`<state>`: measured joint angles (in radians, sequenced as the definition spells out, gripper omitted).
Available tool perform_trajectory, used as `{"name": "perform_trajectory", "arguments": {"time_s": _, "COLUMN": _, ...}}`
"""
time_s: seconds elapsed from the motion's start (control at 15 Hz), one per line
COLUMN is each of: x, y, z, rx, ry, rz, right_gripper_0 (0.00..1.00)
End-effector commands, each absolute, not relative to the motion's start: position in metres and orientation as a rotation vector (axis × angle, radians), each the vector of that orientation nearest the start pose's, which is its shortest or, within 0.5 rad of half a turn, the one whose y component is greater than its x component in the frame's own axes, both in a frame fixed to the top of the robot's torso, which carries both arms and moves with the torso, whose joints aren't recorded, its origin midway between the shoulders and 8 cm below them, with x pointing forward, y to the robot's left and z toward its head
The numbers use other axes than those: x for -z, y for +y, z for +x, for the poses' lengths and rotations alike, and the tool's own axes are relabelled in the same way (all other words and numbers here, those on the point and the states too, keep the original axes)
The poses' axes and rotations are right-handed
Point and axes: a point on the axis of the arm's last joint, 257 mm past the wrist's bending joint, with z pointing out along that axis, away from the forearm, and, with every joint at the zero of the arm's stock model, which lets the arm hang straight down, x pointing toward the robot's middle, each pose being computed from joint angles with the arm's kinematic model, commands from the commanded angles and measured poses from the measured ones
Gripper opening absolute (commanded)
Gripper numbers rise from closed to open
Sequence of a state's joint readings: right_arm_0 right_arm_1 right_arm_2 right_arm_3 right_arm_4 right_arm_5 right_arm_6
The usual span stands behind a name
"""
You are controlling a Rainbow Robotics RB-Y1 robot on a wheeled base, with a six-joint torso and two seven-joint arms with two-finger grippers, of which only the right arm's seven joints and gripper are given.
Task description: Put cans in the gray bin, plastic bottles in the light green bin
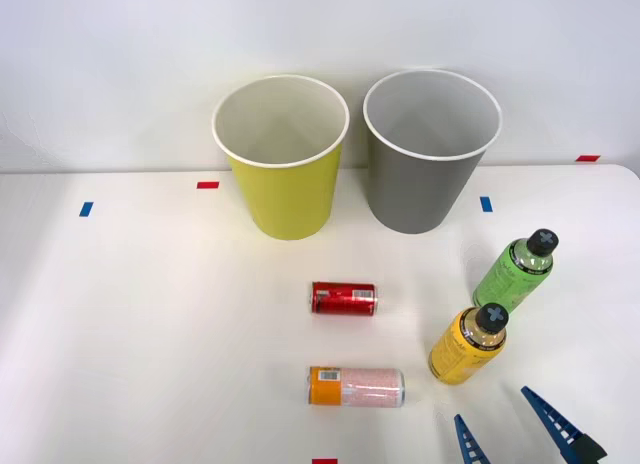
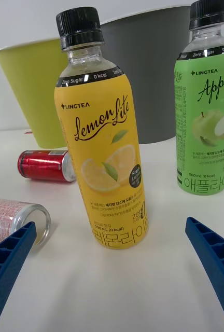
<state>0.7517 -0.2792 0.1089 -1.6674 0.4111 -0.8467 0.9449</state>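
2 bins stand at the back of the white surface (image 1: 150,314): the light green bin (image 1: 285,184) on the left, the gray bin (image 1: 425,174) beside it on the right, both upright with white insides. 2 cans lie on their sides in front of them, the red can (image 1: 343,298) nearer the bins, the orange-ended can (image 1: 356,386) nearer the robot. 2 plastic bottles stand upright to the right, the yellow bottle (image 1: 467,344) and the green bottle (image 1: 513,270), close together. The right pincer (image 1: 515,424) sits at the near edge, its 2 blue fingers spread wide, gripping nothing, the yellow bottle just ahead. The wrist camera brings out the labels: "Lemon Lite" on yellow, "Apple" on green, and the speckled can's metal end.
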Motion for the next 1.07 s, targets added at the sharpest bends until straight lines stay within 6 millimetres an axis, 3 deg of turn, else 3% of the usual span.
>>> {"name": "perform_trajectory", "arguments": {"time_s": 0.07, "x": 0.2963, "y": -0.2181, "z": 0.2591, "rx": -0.361, "ry": 1.501, "rz": -0.206, "right_gripper_0": 1.0}}
{"name": "perform_trajectory", "arguments": {"time_s": 1.07, "x": 0.2963, "y": -0.2181, "z": 0.2591, "rx": -0.361, "ry": 1.501, "rz": -0.206, "right_gripper_0": 1.0}}
